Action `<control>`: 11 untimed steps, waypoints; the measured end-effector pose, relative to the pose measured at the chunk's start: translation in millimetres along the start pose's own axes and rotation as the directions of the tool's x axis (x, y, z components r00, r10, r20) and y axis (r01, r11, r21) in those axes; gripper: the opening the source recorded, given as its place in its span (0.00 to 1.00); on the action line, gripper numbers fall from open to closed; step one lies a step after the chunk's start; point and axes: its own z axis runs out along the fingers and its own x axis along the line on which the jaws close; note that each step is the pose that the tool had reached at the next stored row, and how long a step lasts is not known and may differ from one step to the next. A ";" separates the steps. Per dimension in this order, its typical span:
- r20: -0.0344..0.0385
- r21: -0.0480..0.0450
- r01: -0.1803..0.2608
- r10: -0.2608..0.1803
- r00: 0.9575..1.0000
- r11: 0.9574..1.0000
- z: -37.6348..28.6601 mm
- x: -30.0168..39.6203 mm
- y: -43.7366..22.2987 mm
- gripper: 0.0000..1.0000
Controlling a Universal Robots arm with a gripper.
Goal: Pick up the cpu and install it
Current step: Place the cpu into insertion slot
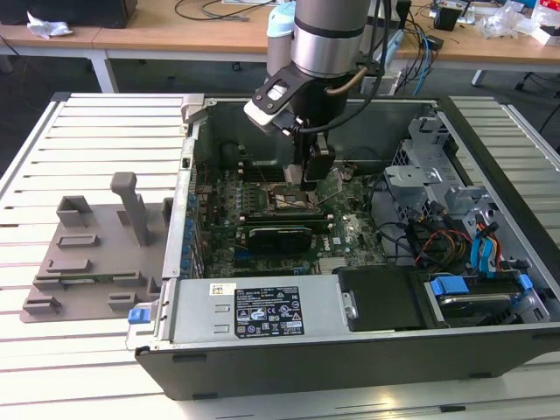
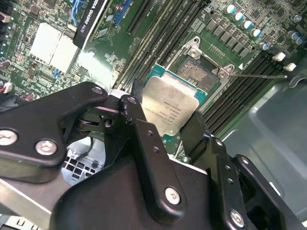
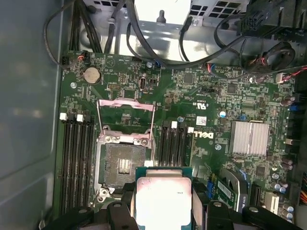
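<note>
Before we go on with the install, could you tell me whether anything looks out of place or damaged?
Nothing looks broken or askew. The cpu is held in the tool near the open socket. Only its metal top looks blotchy, with pinkish smears in the first wrist view.

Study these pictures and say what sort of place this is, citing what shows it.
Probably a robotics lab or workshop: an open computer case lies on a slatted metal table, the gripper holds the cpu inside it over the motherboard, and wooden desks strewn with cables stand behind.
</note>
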 end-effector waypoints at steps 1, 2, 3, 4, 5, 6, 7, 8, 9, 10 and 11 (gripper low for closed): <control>0.000 0.000 0.000 0.000 1.000 1.000 0.6 0.1 0.0 0.55; 0.000 0.000 0.000 0.000 1.000 1.000 1.5 1.0 0.1 0.55; 0.000 0.000 0.000 0.000 1.000 1.000 2.4 3.7 0.3 0.55; 0.000 0.000 0.000 0.000 1.000 1.000 3.2 7.9 0.7 0.55; 0.000 0.000 0.000 0.000 1.000 1.000 4.0 11.5 1.1 0.55; 0.000 0.000 0.000 0.000 1.000 1.000 4.9 14.7 1.4 0.55; 0.000 0.000 0.000 0.000 1.000 1.000 6.1 17.6 1.6 0.55; 0.000 0.000 0.000 0.000 1.000 1.000 8.6 21.2 2.0 0.55; 0.000 0.000 0.000 0.000 1.000 1.000 9.8 22.9 2.2 0.55; 0.000 0.000 0.000 0.000 1.000 1.000 11.2 24.2 2.3 0.55; 0.000 0.000 0.000 0.000 1.000 1.000 12.2 24.9 2.4 0.55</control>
